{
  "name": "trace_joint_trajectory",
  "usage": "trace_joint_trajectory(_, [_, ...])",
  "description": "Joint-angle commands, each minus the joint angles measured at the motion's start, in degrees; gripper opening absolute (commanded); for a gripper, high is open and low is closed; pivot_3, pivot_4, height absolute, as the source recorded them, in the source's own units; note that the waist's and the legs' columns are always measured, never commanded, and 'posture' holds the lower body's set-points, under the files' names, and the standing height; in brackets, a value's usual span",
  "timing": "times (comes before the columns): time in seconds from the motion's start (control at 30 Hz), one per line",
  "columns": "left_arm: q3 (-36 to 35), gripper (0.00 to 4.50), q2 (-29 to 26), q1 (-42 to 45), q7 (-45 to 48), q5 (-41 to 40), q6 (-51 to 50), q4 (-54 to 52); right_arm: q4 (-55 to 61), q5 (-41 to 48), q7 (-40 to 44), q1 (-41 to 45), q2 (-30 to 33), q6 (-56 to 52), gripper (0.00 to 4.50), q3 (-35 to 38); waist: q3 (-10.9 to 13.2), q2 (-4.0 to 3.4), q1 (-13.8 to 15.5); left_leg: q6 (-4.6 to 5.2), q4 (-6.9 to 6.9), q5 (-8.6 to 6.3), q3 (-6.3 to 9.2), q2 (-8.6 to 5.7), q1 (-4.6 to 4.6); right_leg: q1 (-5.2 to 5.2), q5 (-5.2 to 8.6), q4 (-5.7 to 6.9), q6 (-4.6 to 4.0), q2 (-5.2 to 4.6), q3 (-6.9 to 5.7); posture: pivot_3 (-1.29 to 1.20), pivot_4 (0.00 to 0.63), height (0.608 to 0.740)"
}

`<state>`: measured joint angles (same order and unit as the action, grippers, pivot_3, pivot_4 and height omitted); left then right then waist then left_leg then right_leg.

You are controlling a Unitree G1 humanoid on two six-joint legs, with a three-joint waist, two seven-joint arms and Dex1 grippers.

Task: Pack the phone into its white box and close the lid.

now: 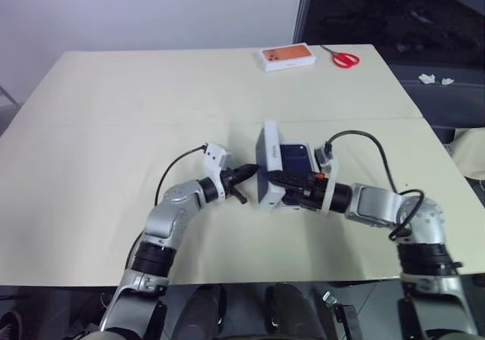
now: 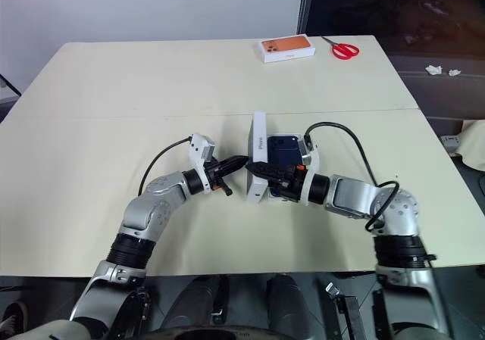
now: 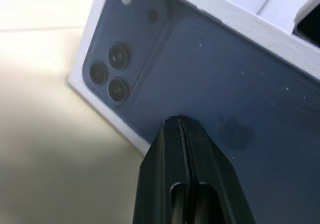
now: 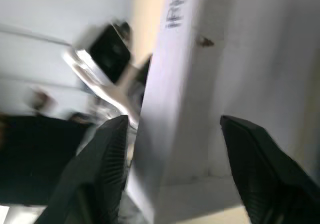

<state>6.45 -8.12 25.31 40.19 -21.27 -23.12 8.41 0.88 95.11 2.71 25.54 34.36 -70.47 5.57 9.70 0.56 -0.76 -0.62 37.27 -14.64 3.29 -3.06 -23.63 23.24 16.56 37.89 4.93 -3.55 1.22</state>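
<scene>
One lid stands tilted over the white box.

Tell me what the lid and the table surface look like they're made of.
The lid: seemingly cardboard, matte white edges, sharp folded corners; its printed dark-blue face looks smooth and slightly glossy. The table: pale beige, matte, with a seam across it; laminate or painted board, I can't tell which.

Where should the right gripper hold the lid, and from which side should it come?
Probably the lid's raised white edge, approached from the robot's right. The lid stands tilted on its side beside the box, so this thin wall fits between the open right gripper fingers. The shut left gripper presses its printed face.
</scene>
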Motion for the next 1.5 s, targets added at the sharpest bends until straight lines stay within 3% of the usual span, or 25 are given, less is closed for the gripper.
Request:
trace_joint_trajectory(0.03, [1.27, 0.0, 0.9, 1.17, 1.24, 1.11, 2.47, 1.13, -0.43, -13.45, 19.45, 7.38, 8.34, 3.94, 2.89, 0.39, 0.01, -0.01, 0.03, 0.0, -0.01, 0.0, 0.0, -0.01, 0.01, -0.01, 0.0, 0.0, 0.0, 0.01, -0.02, 0.0, 0.15, 0.74])
trace_joint_trajectory(0.2, [1.63, 0.0, 2.17, 2.72, 2.26, 1.72, 4.16, 4.7, -1.52, -35.91, 42.08, 11.12, 20.03, 14.14, 2.89, -9.6, 0.06, 0.09, 0.16, 0.05, -0.06, -0.03, 0.06, 0.01, 0.03, -0.06, 0.02, -0.13, 0.03, 0.02, -0.12, 0.0, 0.15, 0.74])
trace_joint_trajectory(0.3, [2.19, 0.0, 3.21, 4.26, 2.94, 2.73, 5.74, 7.36, -1.4, -48.79, 49.84, 10.38, 23.55, 22.57, 2.89, -15.85, 0.07, 0.12, 0.25, 0.05, -0.02, -0.03, 0.07, 0.01, 0.03, -0.11, 0.02, -0.16, 0.03, -0.04, -0.14, 0.0, 0.15, 0.74])
trace_joint_trajectory(0.4, [1.98, 0.0, 4.22, 6.24, 3.2, 3.08, 6.83, 10.12, -2.84, -61.27, 52.65, 9.84, 24.08, 32.22, 2.89, -20.46, 0.1, 0.16, 0.26, 0.05, 0.02, -0.03, 0.04, -0.02, 0.03, -0.12, 0.01, -0.18, 0.04, -0.11, -0.13, 0.0, 0.15, 0.74])
trace_joint_trajectory(0.53, [2.67, 0.0, 5.46, 8.29, 4.08, 3.98, 7.82, 11.43, -8.67, -64.73, 53.37, 12.3, 20.37, 35.29, 2.89, -17.18, 0.12, 0.2, 0.2, 0.04, 0.01, -0.03, 0.05, -0.02, 0.02, -0.1, 0.01, -0.17, 0.04, -0.13, -0.11, 0.0, 0.15, 0.74])
trace_joint_trajectory(0.73, [2.95, 0.0, 6.43, 7.89, 4.52, 4.45, 7.55, 11.07, -19.01, -81.8, 54.67, 15.7, 22.38, 54.14, 2.89, -19.6, 0.12, 0.17, 0.25, 0.01, 0.0, -0.02, 0.06, -0.02, 0.02, -0.07, 0.0, -0.16, 0.03, -0.12, -0.05, 0.0, 0.15, 0.74])
trace_joint_trajectory(0.87, [2.74, 0.0, 5.97, 7.04, 4.64, 4.49, 7.4, 10.5, -22.51, -86.71, 56.29, 16.61, 21.56, 59.42, 2.89, -19.15, 0.12, 0.17, 0.17, -0.02, -0.01, 0.0, 0.05, -0.02, 0.03, -0.07, 0.0, -0.17, 0.03, -0.12, -0.05, 0.0, 0.15, 0.74])
trace_joint_trajectory(1.0, [1.5, 0.0, 5.13, 6.76, 3.89, 3.94, 6.87, 8.88, -20.24, -84.77, 57.56, 16.11, 18.08, 56.18, 2.89, -16.61, 0.12, 0.17, 0.04, -0.07, -0.02, 0.03, 0.06, 0.0, 0.05, -0.05, 0.0, -0.13, 0.03, -0.11, 0.01, 0.0, 0.15, 0.74])
trace_joint_trajectory(1.1, [0.61, 0.0, 3.64, 6.03, 3.21, 3.5, 5.54, 6.41, -18.75, -85.0, 56.61, 15.61, 15.92, 54.55, 2.04, -15.45, 0.13, 0.17, 0.1, -0.1, -0.03, 0.04, 0.07, 0.0, 0.05, -0.04, 0.0, -0.1, 0.03, -0.12, 0.02, 0.0, 0.15, 0.74])
trace_joint_trajectory(1.23, [0.09, 0.0, -0.01, 3.62, 3.13, 3.65, 2.63, 2.35, -16.35, -86.92, 56.16, 13.08, 14.85, 55.32, 0.04, -15.8, 0.12, 0.16, 0.25, -0.1, -0.04, 0.04, 0.08, -0.01, 0.05, -0.04, 0.0, -0.1, 0.03, -0.13, 0.02, 0.0, 0.15, 0.74])
trace_joint_trajectory(1.33, [0.81, 0.0, -3.04, 2.09, 2.81, 5.51, 1.67, 1.96, -15.6, -89.09, 55.01, 11.96, 13.93, 56.49, 0.04, -16.39, 0.12, 0.16, 0.25, -0.1, -0.02, 0.04, 0.08, -0.02, 0.05, -0.05, 0.0, -0.1, 0.02, -0.14, 0.02, 0.0, 0.15, 0.74])
trace_joint_trajectory(1.5, [1.92, 0.0, -2.97, 2.51, 3.17, 5.29, -1.77, 3.61, -16.73, -92.11, 54.72, 12.1, 12.91, 58.73, 0.04, -16.84, 0.12, 0.16, 0.35, -0.1, -0.01, 0.04, 0.08, -0.03, 0.05, -0.05, 0.0, -0.08, 0.02, -0.15, 0.01, 0.0, 0.15, 0.74])
